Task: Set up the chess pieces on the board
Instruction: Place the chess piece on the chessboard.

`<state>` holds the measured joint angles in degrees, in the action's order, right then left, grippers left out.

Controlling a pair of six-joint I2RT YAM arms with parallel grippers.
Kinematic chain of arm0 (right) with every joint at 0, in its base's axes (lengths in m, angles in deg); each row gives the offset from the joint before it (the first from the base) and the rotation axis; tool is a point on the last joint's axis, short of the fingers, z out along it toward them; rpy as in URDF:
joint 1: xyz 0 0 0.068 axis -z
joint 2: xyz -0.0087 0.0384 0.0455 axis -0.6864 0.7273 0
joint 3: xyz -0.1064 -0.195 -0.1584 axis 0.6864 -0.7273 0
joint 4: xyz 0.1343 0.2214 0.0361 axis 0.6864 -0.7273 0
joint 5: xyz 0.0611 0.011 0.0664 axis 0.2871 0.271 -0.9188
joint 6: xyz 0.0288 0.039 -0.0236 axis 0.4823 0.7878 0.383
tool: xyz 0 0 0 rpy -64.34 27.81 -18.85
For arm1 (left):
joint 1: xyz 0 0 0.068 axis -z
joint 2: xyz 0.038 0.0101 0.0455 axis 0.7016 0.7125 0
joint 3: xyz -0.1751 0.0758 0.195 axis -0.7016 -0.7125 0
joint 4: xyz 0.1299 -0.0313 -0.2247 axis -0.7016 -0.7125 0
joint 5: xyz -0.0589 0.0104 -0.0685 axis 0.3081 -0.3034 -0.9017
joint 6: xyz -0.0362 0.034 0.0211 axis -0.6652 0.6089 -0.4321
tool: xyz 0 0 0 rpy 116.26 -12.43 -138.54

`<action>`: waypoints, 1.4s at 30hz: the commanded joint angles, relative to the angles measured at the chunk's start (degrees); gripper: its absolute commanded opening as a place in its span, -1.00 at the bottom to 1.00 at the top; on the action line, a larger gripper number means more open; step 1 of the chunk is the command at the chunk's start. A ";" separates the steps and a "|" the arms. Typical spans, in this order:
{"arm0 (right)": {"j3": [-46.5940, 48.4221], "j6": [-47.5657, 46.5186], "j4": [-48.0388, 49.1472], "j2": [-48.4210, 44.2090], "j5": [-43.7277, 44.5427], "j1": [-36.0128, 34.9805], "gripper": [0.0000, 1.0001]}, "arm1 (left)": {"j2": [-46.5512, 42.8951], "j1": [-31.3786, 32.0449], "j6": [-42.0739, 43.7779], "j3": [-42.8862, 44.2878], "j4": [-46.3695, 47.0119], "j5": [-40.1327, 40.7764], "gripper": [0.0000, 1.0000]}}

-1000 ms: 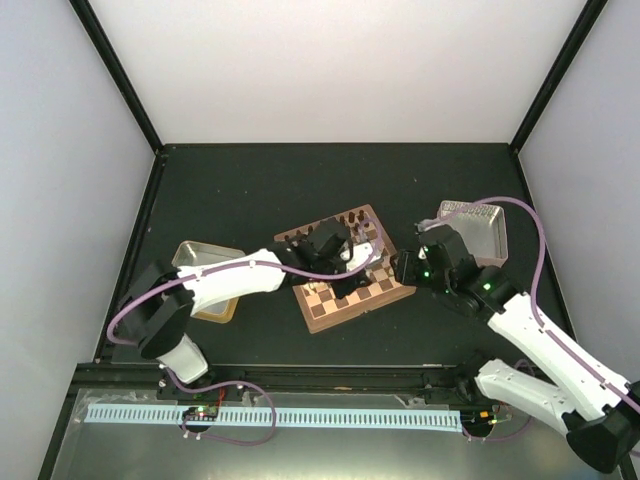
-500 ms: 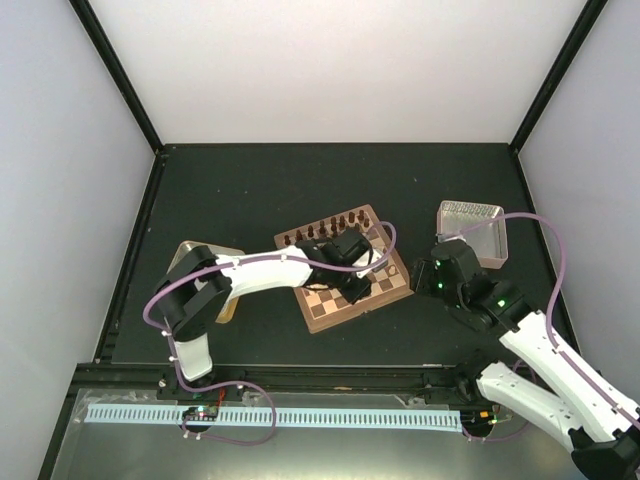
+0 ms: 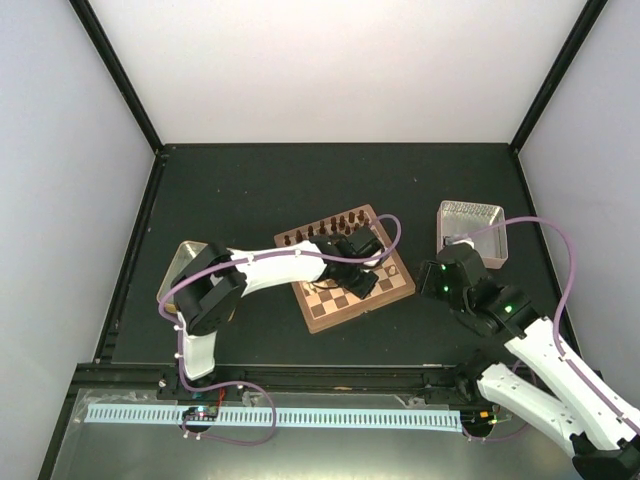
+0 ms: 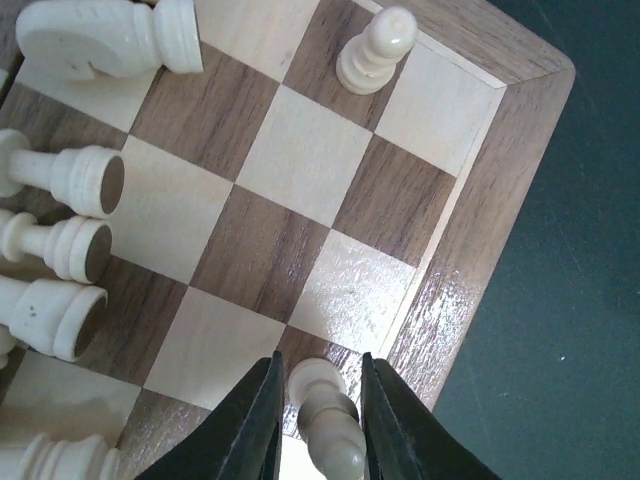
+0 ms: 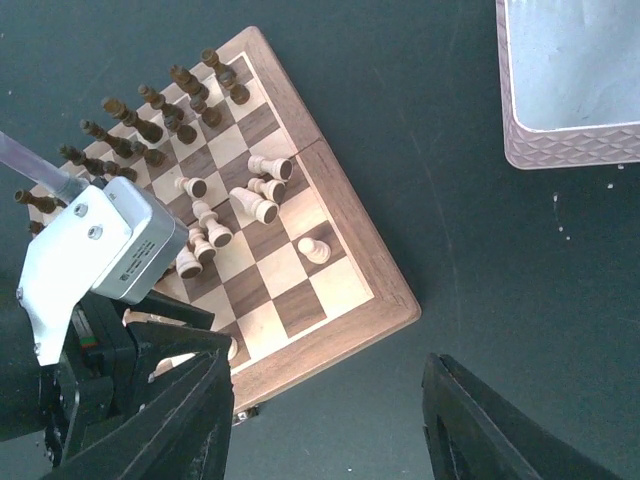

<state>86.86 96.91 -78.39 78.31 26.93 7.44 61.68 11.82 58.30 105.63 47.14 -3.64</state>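
Board (image 3: 338, 302) edge has come under left pincer (image 4: 318, 372) straddling pawn (image 4: 330, 440).

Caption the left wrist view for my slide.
Left tool flanks a cream pawn at the chessboard edge.

free: board (image 4: 300, 160) middle squares; table (image 4: 560, 300) right | blocked: toppled chess pieces (image 4: 65, 178) left; pawn (image 4: 375, 50) far edge

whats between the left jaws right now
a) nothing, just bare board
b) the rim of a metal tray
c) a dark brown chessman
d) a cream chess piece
d, since the left wrist view shows a cream chess piece between the left jaws, near the edge of the chessboard.
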 commanded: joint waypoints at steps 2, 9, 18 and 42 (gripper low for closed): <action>0.84 -0.39 0.17 -0.51 0.07 0.26 0.08 | -1.43 0.40 -1.69 0.96 -1.07 -0.24 -0.47; -0.52 -2.76 2.21 0.09 -5.46 0.23 0.11 | -9.03 -0.69 -4.84 -4.29 4.78 -4.28 -0.19; -2.42 -9.54 11.92 15.66 -17.02 -1.23 0.16 | -28.83 -7.58 -9.86 -18.55 13.64 4.12 -0.03; 9.18 -10.77 12.41 45.46 -4.96 -10.30 -0.56 | -46.96 -18.36 -14.88 -37.47 19.52 8.66 0.09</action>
<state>94.36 85.63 -64.23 123.18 16.50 -2.35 14.84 -6.06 43.88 67.99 65.11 5.28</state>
